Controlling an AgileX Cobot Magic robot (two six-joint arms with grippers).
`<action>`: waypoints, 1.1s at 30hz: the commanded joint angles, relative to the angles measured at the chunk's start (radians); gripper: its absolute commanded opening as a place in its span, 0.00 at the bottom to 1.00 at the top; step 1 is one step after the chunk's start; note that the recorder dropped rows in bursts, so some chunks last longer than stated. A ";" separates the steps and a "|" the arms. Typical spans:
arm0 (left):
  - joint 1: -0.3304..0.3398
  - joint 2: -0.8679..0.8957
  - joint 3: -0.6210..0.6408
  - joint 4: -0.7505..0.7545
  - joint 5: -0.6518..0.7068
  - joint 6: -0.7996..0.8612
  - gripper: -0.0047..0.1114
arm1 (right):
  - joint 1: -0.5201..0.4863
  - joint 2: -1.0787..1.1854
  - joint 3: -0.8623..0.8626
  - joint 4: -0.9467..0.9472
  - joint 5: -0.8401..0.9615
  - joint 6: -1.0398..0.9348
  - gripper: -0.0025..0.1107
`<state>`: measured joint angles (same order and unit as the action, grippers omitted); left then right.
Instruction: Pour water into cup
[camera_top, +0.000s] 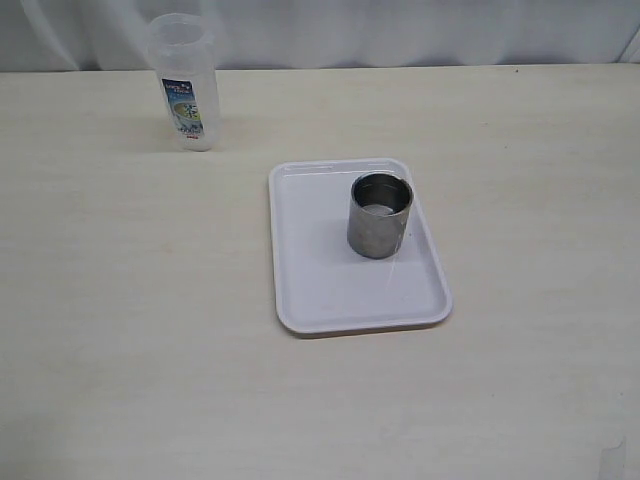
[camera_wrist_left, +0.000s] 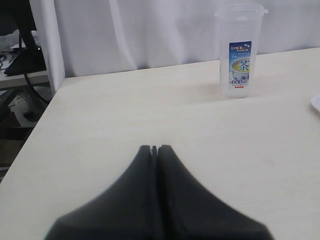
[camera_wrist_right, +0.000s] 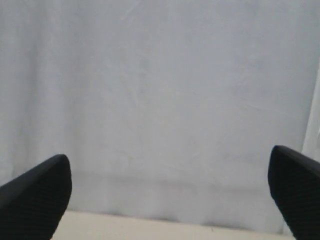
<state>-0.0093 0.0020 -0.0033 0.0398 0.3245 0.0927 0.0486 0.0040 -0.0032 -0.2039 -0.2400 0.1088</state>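
The steel cup (camera_top: 380, 214) stands upright on a white tray (camera_top: 330, 290) near the middle of the table. A tall translucent plastic container with a blue-yellow label (camera_top: 187, 84) stands at the back left; it also shows in the left wrist view (camera_wrist_left: 240, 51). I cannot make out any water in it. My left gripper (camera_wrist_left: 155, 149) is shut and empty, well above the table, well short of the container. My right gripper (camera_wrist_right: 167, 175) is open wide and empty, facing the white curtain. Neither gripper shows in the exterior view.
The table's left edge (camera_wrist_left: 35, 125) runs beside a stand with dark cables. A white curtain (camera_top: 400, 30) hangs along the back edge of the table. The tray's corner (camera_wrist_left: 316, 104) just shows in the left wrist view.
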 joint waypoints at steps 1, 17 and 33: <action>0.004 -0.002 0.003 0.002 -0.004 -0.004 0.04 | 0.000 -0.004 0.003 0.039 0.197 -0.097 0.99; 0.004 -0.002 0.003 0.002 -0.004 -0.004 0.04 | 0.000 -0.004 0.003 0.119 0.564 -0.051 0.99; 0.004 -0.002 0.003 0.002 -0.004 -0.004 0.04 | 0.000 -0.004 0.003 0.117 0.564 -0.017 0.99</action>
<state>-0.0093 0.0020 -0.0033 0.0398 0.3271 0.0927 0.0486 0.0040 -0.0011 -0.0843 0.3232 0.0707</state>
